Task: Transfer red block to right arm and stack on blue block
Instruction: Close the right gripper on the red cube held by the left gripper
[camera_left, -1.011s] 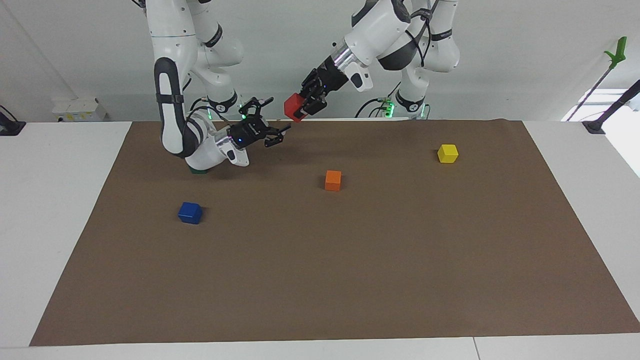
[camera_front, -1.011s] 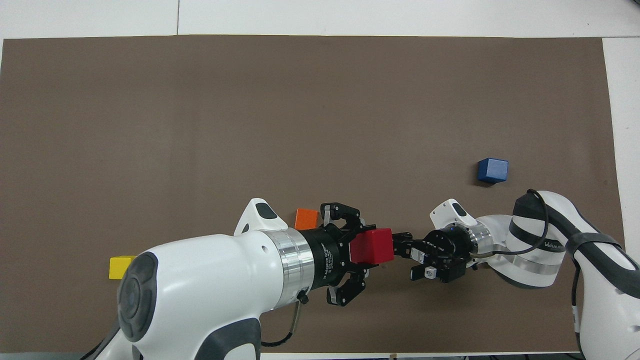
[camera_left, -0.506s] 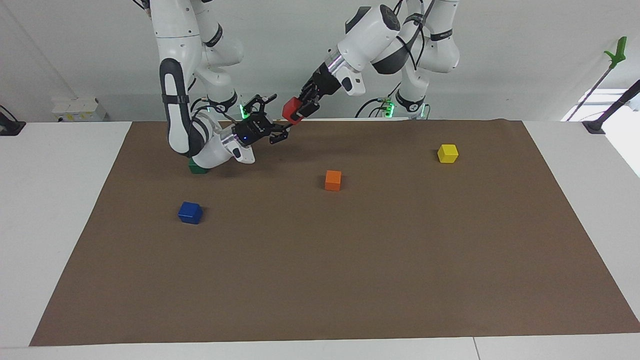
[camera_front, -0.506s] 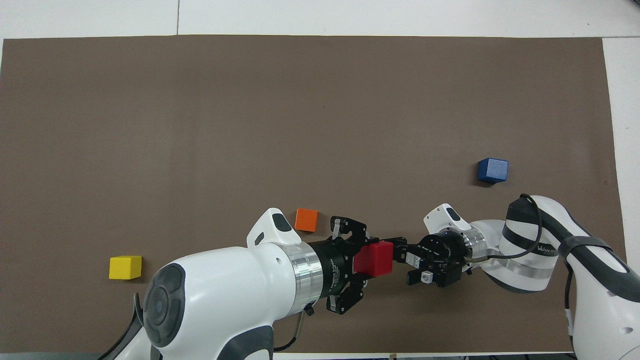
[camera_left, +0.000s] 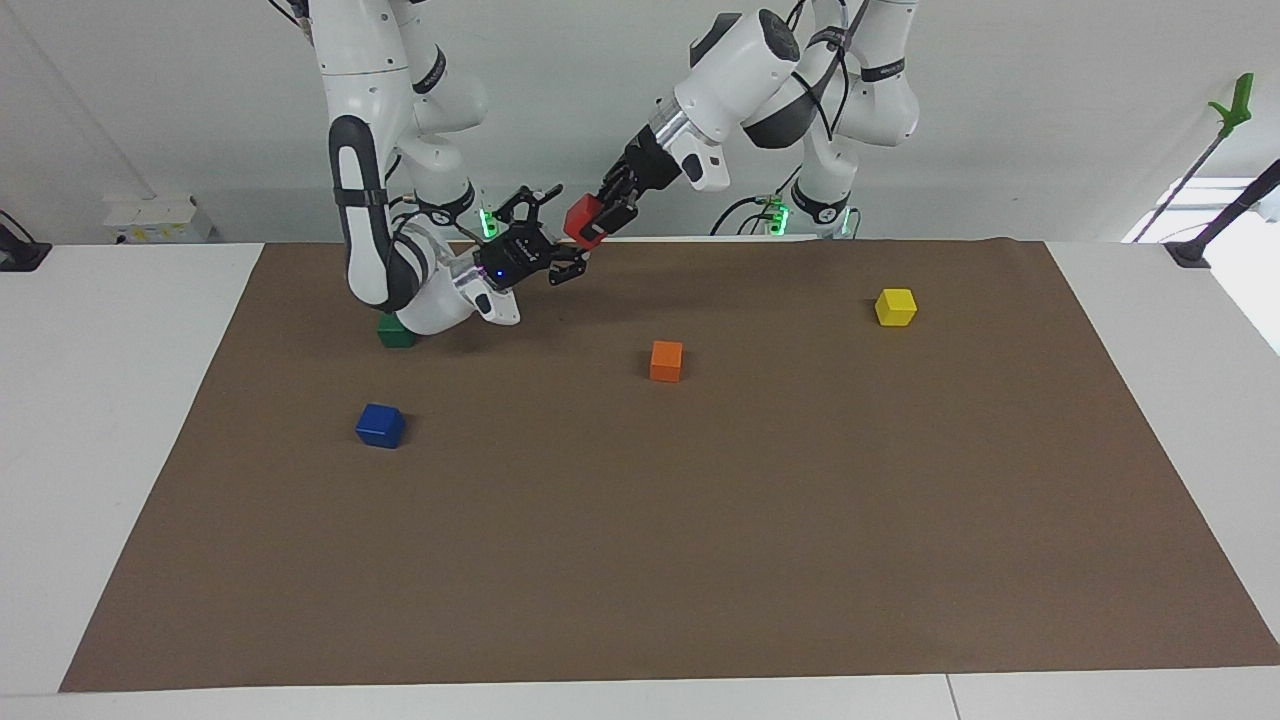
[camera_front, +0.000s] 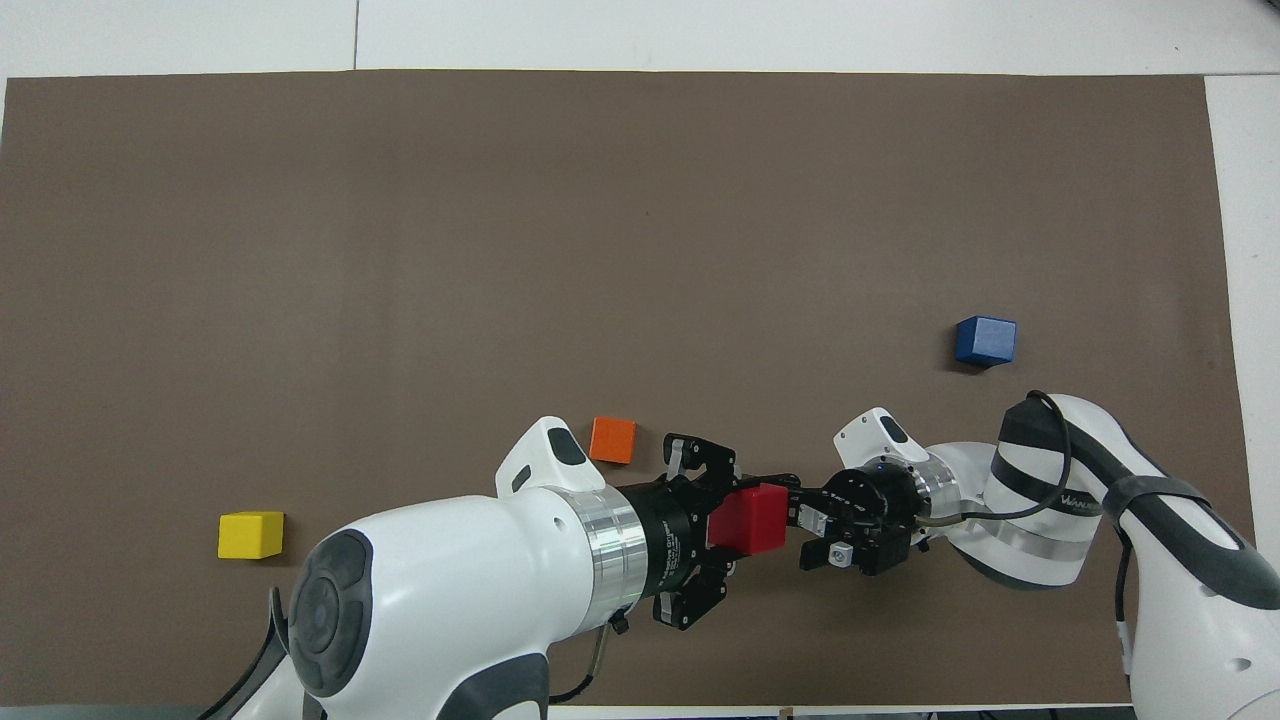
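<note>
The red block (camera_left: 581, 219) (camera_front: 746, 518) hangs in the air over the mat's edge by the robots, with my left gripper (camera_left: 592, 218) (camera_front: 738, 520) shut on it. My right gripper (camera_left: 566, 232) (camera_front: 797, 520) is open and points at the block's free side, its fingertips level with it. I cannot tell whether they touch it. The blue block (camera_left: 380, 426) (camera_front: 985, 340) rests on the brown mat (camera_left: 700, 560) toward the right arm's end, apart from both grippers.
An orange cube (camera_left: 666, 360) (camera_front: 612, 440) sits mid-mat and a yellow cube (camera_left: 895, 307) (camera_front: 250, 534) toward the left arm's end. A dark green cube (camera_left: 396, 332) lies under the right arm's wrist, nearer to the robots than the blue block.
The left gripper has lowered the red block slightly and drawn it toward the robots. The right gripper has risen and closed the gap to the block, still open.
</note>
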